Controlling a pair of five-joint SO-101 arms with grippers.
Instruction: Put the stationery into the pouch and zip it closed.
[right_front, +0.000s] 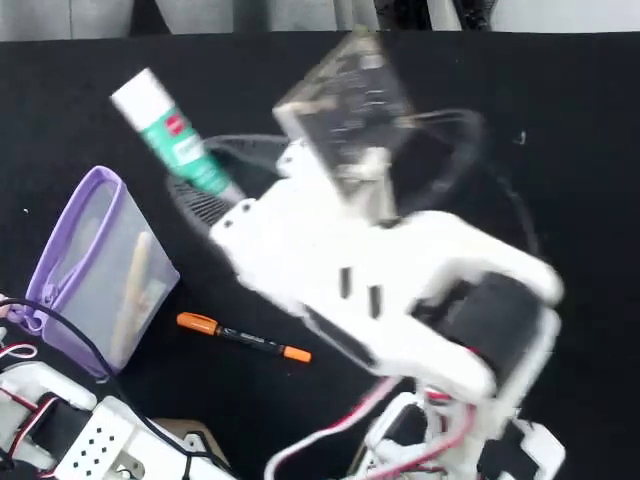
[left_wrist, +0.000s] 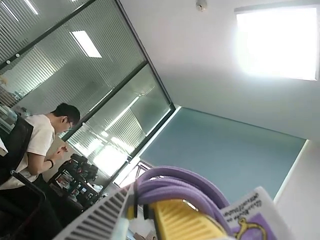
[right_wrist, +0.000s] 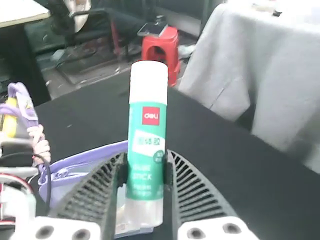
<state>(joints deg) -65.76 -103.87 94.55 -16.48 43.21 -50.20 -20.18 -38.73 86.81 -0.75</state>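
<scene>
Since my left gripper (left_wrist: 142, 202) pinches the purple loop (left_wrist: 175, 182) of the clear, purple-trimmed zip pouch (right_front: 100, 262) close by, and my right gripper (right_wrist: 144, 159) farther out is clamped only on the tail of the green-and-white glue stick (right_wrist: 146, 115), I worry the stick swivels and misses the narrow mouth.

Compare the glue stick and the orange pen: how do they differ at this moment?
The glue stick is clamped in the right claw; the pen lies flat on the table, with nothing gripping it. The glue stick is thick, white and green; the pen is thin, dark with orange ends. Both are outside the pouch.
</scene>
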